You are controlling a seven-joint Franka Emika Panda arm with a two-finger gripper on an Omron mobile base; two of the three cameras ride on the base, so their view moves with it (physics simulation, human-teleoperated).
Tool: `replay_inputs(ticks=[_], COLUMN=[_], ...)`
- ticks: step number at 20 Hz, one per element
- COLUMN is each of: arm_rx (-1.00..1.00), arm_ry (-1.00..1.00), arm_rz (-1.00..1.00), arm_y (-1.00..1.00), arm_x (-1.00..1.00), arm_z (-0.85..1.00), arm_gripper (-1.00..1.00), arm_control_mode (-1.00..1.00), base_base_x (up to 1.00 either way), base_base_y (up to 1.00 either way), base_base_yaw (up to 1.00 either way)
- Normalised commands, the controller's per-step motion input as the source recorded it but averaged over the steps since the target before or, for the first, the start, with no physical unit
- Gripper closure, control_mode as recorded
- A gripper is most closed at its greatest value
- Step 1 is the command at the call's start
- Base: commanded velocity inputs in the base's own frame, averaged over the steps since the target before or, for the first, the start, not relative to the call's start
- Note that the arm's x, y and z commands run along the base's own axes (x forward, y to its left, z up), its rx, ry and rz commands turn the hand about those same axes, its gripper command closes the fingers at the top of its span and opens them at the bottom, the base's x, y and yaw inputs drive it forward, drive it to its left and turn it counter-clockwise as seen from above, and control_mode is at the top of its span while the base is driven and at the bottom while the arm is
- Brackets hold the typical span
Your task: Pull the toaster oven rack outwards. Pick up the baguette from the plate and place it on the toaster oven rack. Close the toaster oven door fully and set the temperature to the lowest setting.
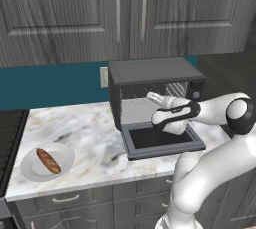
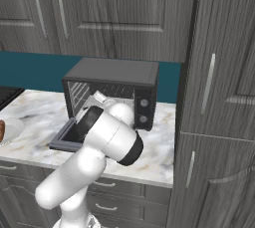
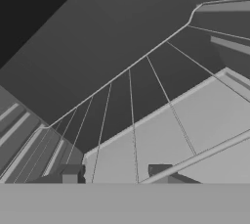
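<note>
One baguette (image 1: 48, 160) lies diagonally on the white plate (image 1: 62, 150) at the lower left of the left base view, on the marble desk (image 1: 90, 138) just beside a dark cooktop (image 1: 10, 138) at the frame's left edge. In the right base view the plate (image 2: 12, 128) shows at the far left edge with one end of the baguette (image 2: 1, 130) on it.

Toward the middle of the left base view stands the toaster oven (image 1: 155, 90), well apart from the plate, with the toaster oven door (image 1: 162, 140) dropped flat onto the desk. The white arm reaches from the lower right into the open cavity, and the claw (image 1: 154, 97) sits at the cavity mouth above the door. In the right base view the toaster oven (image 2: 117, 90) stands at centre, its knobs (image 2: 144, 111) down the right front.

In the hand view the toaster oven rack (image 3: 146, 100) spreads as thin wires across the middle of the frame, and the two dark fingertips (image 3: 70, 174) rise at the bottom with a narrow-to-middling gap, two wires running between them; whether they touch it I cannot tell.
</note>
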Motion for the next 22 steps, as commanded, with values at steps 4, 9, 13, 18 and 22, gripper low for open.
replay_inputs(ticks=[4,9,13,18,22], arm_rx=[0.0,0.0,0.0,0.0,0.0], arm_ry=[0.0,0.0,0.0,0.0,0.0], arm_rz=[0.0,0.0,0.0,-0.01,-0.01], arm_y=[0.0,0.0,-0.01,-0.04,-0.04], arm_x=[-0.08,-0.35,-0.37,-0.35,-0.35], arm_z=[0.0,-0.05,-0.05,-0.06,-0.09], arm_gripper=[1.0,1.0,1.0,1.0,1.0], arm_control_mode=[-1.0,-1.0,-1.0,-1.0,-1.0], base_base_x=[0.0,0.0,0.0,0.0,0.0], base_base_y=[0.0,0.0,0.0,0.0,0.0], base_base_yaw=[0.0,0.0,0.0,0.0,0.0])
